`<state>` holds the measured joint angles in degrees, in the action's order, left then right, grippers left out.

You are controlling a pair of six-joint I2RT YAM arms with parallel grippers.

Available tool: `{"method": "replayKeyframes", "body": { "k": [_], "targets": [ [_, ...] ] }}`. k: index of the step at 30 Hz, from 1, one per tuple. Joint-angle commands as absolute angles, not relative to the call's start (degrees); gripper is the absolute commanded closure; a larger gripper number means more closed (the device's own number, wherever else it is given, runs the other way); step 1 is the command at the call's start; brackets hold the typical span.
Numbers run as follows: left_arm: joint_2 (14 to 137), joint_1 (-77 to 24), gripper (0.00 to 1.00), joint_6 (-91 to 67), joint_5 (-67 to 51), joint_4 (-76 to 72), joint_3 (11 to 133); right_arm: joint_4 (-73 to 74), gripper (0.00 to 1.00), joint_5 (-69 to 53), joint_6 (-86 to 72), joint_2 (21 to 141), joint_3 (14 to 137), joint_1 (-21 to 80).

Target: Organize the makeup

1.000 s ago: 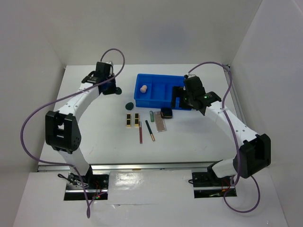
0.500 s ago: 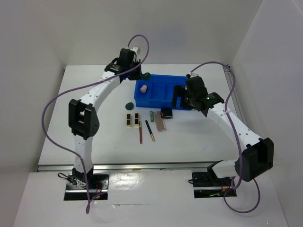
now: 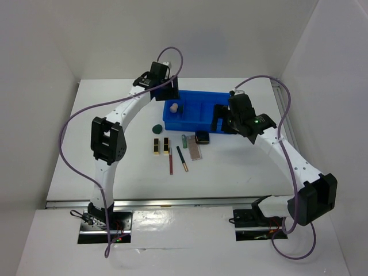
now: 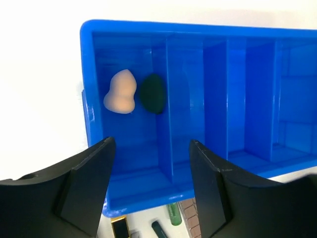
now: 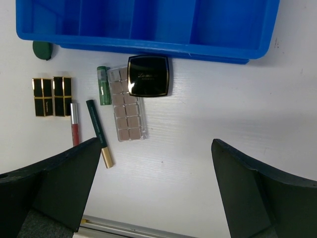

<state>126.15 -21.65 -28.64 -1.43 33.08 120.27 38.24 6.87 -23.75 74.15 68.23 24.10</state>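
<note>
Looking across the white worktop [image 3: 241,167], I'd call this job barely begun. The blue bin [image 4: 190,99] sits at the far side, and only its leftmost compartment holds anything. Every other compartment that shows is bare.

The left pincer [image 4: 151,148] hovers right over that end of the bin, jaws well apart, nothing between them. The right pincer [image 5: 156,148] hangs over the right part of the bin's front edge, spread wide and holding nothing either.

Now the roll call, biggest first. The pink palette [image 5: 128,106] lies out on the worktop, with the black compact [image 5: 148,75] overlapping its far end, just short of the bin wall. Off to the left, the black-gold palettes [image 5: 43,96] lie side by side, a small gap between them.

Sponges next, and here's the progress. The peach sponge [image 4: 120,91] and a green sponge [image 4: 152,93] are both down in that left compartment, close together, though I can't tell whether they touch. A second green sponge [image 5: 42,49] sits alone on the worktop near the bin's left corner.

The green tube [image 5: 103,85] lies right beside the pink palette's left edge. Nearest me, the reddish pencil [image 5: 75,124] and the dark pencil [image 5: 98,130] lie close together, not quite parallel.

So, by my count, two pieces are binned and eight are waiting.
</note>
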Motion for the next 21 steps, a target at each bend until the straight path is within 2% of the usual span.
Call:
{"method": "replayKeyframes", "body": {
  "k": [1, 3, 4, 5, 8, 11, 12, 14, 21],
  "targets": [
    [118.5, -21.9, 0.26, -27.3, 0.4, 32.3, 119.5, 38.5, 0.00, 6.6, -24.5, 72.9, 69.2, 23.7],
    [115.8, -21.9, 0.30, -26.7, 2.5, 32.3, 116.2, 38.0, 0.00, 6.6, -24.5, 72.9, 69.2, 23.7],
    [113.0, -21.9, 0.40, -26.7, 3.7, 32.3, 114.9, 38.0, 0.00, 6.0, -24.5, 73.5, 69.2, 23.7],
    [111.5, -21.9, 0.45, -27.4, 5.8, 33.0, 111.2, 37.4, 0.00, 6.0, -24.5, 73.5, 69.2, 23.7],
    [105.8, -21.4, 0.55, -29.8, 6.3, 32.4, 102.9, 36.0, 0.00, 4.3, -23.8, 73.5, 68.6, 23.7],
    [102.5, -20.1, 0.55, -32.6, 5.5, 30.3, 91.5, 35.2, 0.00, 3.3, -23.8, 74.0, 68.1, 23.7],
    [100.8, -19.1, 0.49, -33.2, 3.4, 29.1, 86.4, 34.7, 0.00, 2.5, -23.8, 74.7, 68.1, 23.7],
    [100.8, -16.4, 0.44, -35.1, -1.6, 26.0, 81.7, 34.7, 0.00, 1.8, -23.2, 75.3, 68.6, 23.7],
    [108.2, -14.4, 0.41, -35.6, -3.4, 26.5, 83.3, 34.1, 0.00, 1.1, -22.7, 76.4, 68.6, 23.7]
  ]
}}
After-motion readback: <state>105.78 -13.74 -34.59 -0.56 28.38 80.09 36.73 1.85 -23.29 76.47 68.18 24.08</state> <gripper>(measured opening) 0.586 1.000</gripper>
